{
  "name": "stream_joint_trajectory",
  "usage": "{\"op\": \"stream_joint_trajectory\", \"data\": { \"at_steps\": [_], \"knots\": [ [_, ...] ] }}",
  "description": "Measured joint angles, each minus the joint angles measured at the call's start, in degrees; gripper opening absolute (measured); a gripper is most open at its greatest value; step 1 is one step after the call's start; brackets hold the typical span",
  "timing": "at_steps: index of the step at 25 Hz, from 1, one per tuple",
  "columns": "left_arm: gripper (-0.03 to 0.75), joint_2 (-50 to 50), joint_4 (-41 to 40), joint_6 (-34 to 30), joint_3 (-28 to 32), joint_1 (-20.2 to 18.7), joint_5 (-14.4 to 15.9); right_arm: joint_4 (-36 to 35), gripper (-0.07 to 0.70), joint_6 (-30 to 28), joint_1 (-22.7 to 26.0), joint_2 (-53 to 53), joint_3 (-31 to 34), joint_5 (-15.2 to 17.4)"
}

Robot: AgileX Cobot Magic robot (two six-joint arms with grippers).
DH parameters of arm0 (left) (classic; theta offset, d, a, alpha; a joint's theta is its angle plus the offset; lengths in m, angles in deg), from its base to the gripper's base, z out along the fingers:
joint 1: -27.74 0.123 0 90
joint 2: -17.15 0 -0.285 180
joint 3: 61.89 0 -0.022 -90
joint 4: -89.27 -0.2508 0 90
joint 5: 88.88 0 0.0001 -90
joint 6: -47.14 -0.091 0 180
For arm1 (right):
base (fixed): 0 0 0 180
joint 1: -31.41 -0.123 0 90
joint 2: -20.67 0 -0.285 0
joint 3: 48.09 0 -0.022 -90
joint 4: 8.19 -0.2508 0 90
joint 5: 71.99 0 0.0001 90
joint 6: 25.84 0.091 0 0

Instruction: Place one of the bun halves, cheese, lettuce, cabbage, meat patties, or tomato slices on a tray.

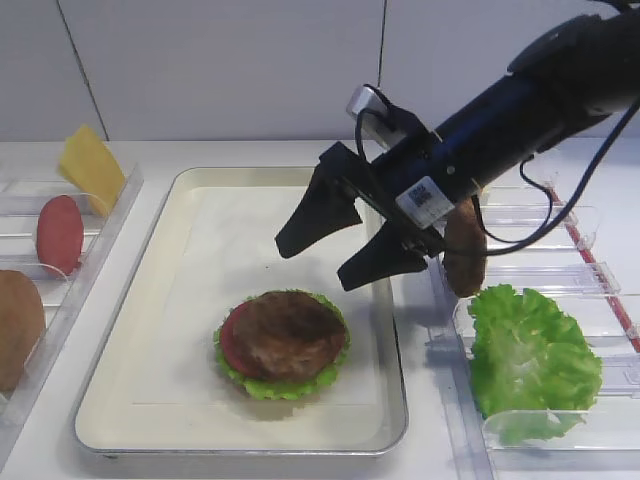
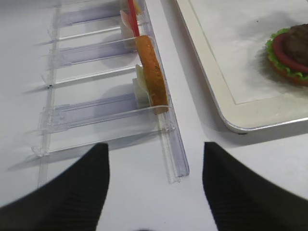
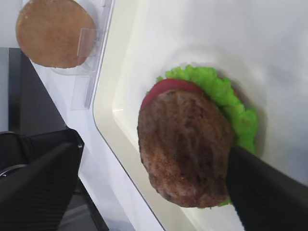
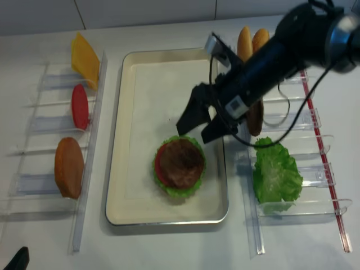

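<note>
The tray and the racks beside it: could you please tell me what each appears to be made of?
The tray looks like metal with a matte cream coating inside: its silvery rim gleams at the corners. The racks appear to be clear hard plastic, since the white table shows through their walls and edges catch glints.

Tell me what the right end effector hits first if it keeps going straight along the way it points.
Probably the meat patty topping the stack on the tray. The right end effector points down at it, open and empty, though depth is hard to judge.
</note>
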Motion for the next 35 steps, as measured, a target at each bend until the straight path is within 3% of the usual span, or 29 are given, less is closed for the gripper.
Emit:
{"op": "stream_joint_trajectory", "data": {
  "at_steps": [10, 17, 23, 30, 35],
  "knots": [
    [0.414, 0.0, 0.0, 0.0, 0.0, 0.0, 0.0, 18.81, 0.632, 16.23, 0.0, 0.0, -16.72, 3.03],
    [0.414, 0.0, 0.0, 0.0, 0.0, 0.0, 0.0, 30.92, 0.631, 23.82, 0.0, -1.02, -25.24, 3.8],
    [0.414, 0.0, 0.0, 0.0, 0.0, 0.0, 0.0, 48.62, 0.555, 30.01, 0.0, -5.28, -25.65, 4.6],
    [0.414, 0.0, 0.0, 0.0, 0.0, 0.0, 0.0, 54.87, 0.508, 30.82, 0.0, -13.95, -22.71, 4.99],
    [0.414, 0.0, 0.0, 0.0, 0.0, 0.0, 0.0, 58.12, 0.507, 30.82, 0.0, -20.65, -13.67, 5.12]
  ]
}}
